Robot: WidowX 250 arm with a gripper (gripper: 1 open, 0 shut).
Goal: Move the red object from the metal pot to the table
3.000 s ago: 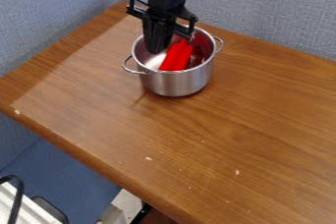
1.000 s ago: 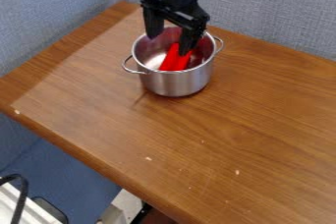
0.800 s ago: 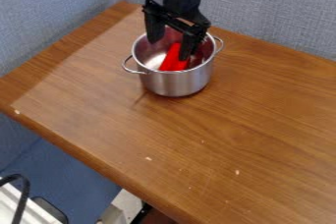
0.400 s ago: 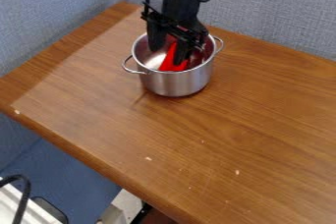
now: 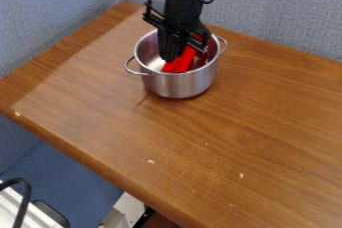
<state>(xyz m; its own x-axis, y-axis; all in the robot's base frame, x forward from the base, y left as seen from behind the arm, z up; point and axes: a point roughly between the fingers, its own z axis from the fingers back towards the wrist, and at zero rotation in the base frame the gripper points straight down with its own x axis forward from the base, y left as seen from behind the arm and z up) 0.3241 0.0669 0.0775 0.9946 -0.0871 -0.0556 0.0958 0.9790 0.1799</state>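
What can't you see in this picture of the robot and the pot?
- Camera view: part of the bright red block is covered by the gripper.
- The robot arm is cut off by the top edge.
- The brown wooden table runs off the right edge.

The end effector [image 5: 175,56] hides part of the red object [image 5: 183,62] inside the metal pot [image 5: 177,80].

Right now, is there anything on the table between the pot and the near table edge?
No. In the camera view only bare wood lies between the pot and the table's near edge.
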